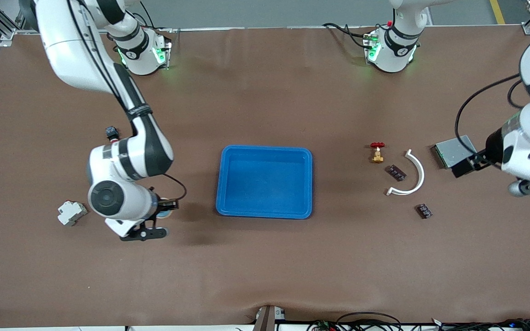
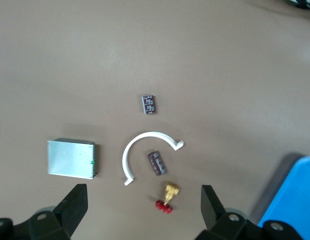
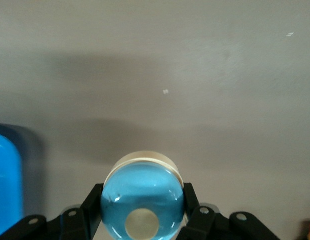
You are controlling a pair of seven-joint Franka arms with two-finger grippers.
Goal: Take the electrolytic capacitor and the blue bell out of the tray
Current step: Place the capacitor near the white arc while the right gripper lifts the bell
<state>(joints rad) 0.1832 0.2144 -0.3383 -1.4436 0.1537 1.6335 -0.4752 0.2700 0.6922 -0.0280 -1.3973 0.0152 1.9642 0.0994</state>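
Observation:
My right gripper point(image 3: 143, 204) is shut on the bell point(image 3: 141, 190), a blue dome on a cream base. In the front view the right gripper point(image 1: 160, 216) holds it low over the table beside the blue tray point(image 1: 265, 148), toward the right arm's end; only the bell's edge point(image 1: 167, 202) shows. Two dark capacitors point(image 1: 395, 173) point(image 1: 424, 211) lie on the table toward the left arm's end. They also show in the left wrist view point(image 2: 156, 163) point(image 2: 149, 104). My left gripper point(image 2: 144, 207) is open and empty, up in the air near the metal box point(image 1: 451, 151).
A white curved piece point(image 1: 414, 177) lies between the capacitors. A brass valve with a red handle point(image 1: 377, 152) stands beside them. A white breaker point(image 1: 72, 213) and a small black and red part point(image 1: 111, 133) lie toward the right arm's end.

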